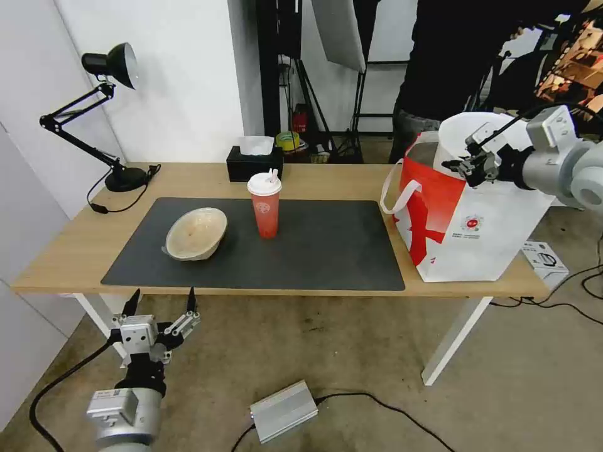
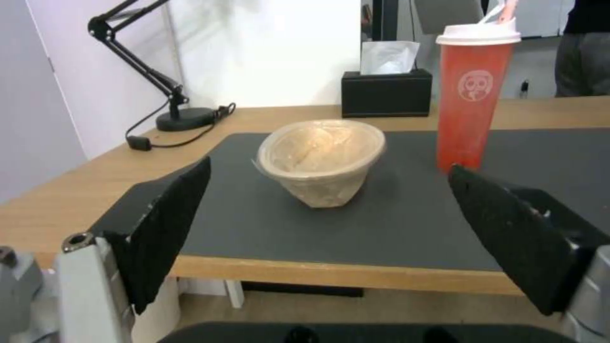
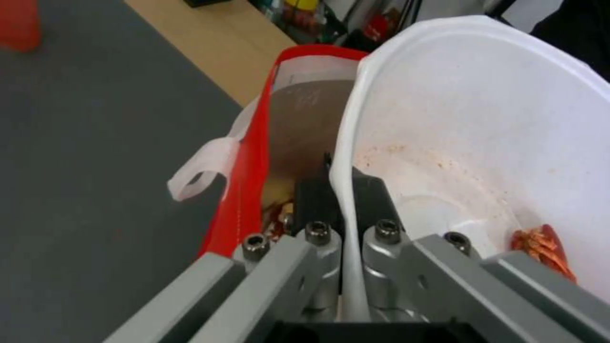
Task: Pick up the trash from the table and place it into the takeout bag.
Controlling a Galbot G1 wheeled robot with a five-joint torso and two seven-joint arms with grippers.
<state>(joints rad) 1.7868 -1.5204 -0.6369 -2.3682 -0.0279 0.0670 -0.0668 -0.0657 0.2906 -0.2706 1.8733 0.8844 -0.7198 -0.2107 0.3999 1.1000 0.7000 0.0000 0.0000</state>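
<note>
Matt pulp bowl (image 2: 321,159) – glossy plastic cup (image 2: 473,97) – light-wood table (image 1: 75,235).

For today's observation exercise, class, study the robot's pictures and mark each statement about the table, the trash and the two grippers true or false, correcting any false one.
1. The right gripper is shut on the rim of the large white bowl, held over the takeout bag. True.
2. The red drink cup lies on its side. False: it stands upright on the dark grey mat.
3. The left gripper is open, below the table's near edge, facing the beige pulp bowl. True.
4. The beige pulp bowl is already in the bag. False: it rests tilted on the mat, beside the cup.
5. The black tissue box stands on the mat. False: it stands on bare wood behind the mat.
</note>
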